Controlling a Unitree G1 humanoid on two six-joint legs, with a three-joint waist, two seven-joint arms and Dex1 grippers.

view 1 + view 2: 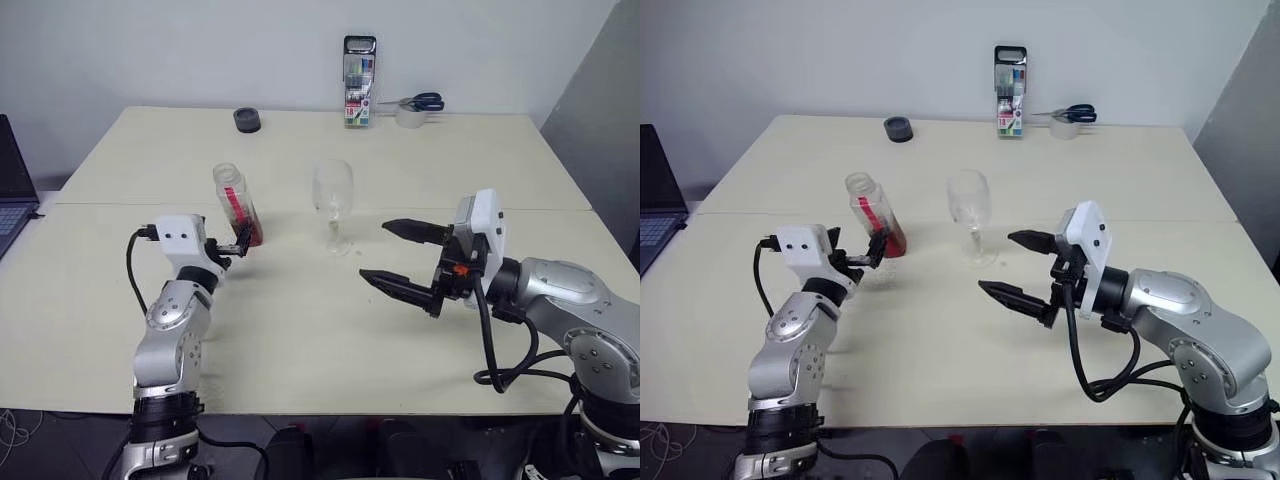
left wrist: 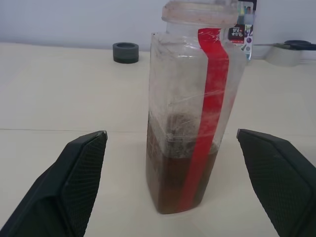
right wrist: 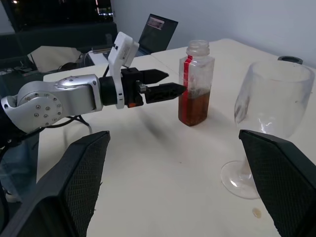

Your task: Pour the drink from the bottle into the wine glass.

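The bottle (image 1: 238, 204) stands upright on the table (image 1: 300, 340), left of the middle, with its mouth pointing straight up. Its long side runs up and down, and it has no cap on. The wine glass (image 1: 333, 205) stands upright just to the right of it, a little apart.

From the head, the drink (image 1: 251, 234) is hard to see. The left wrist view shows it well: brown drink fills only the bottom part of the bottle, and the red strip (image 2: 207, 113) runs from top to bottom. The right wrist view shows the bottle from the other side, with the glass closer and a laptop (image 3: 155, 32) far behind.

The left gripper (image 1: 237, 247) sits right at the near side of the bottle, low down. Its fingers (image 2: 74, 182) are spread wide, with the bottle between and ahead of them, not touching. The right gripper (image 1: 400, 260) hangs above the table to the right of the glass, and its fingers (image 3: 276, 177) are wide open and hold nothing.

Far back on the table are a black ring (image 1: 247, 120), a pen box (image 1: 359, 82), scissors (image 1: 420, 101) and a roll of tape (image 1: 408, 118).
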